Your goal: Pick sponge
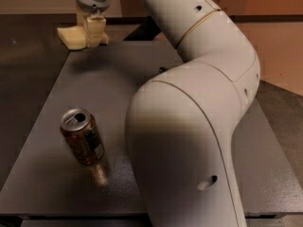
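The sponge [71, 36] is a pale yellow pad held in the air above the far left corner of the grey table [118, 79]. My gripper [94, 32] is at the top left, its cream fingers [95, 28] shut on the sponge's right part. The sponge sticks out to the left of the fingers. It casts a shadow on the tabletop below it. My large white arm fills the middle and right of the view.
A brown soda can [82, 136] stands upright at the front left of the table. The table's left edge runs close to the can and the gripper. Dark floor lies to the left, and an orange wall stands behind.
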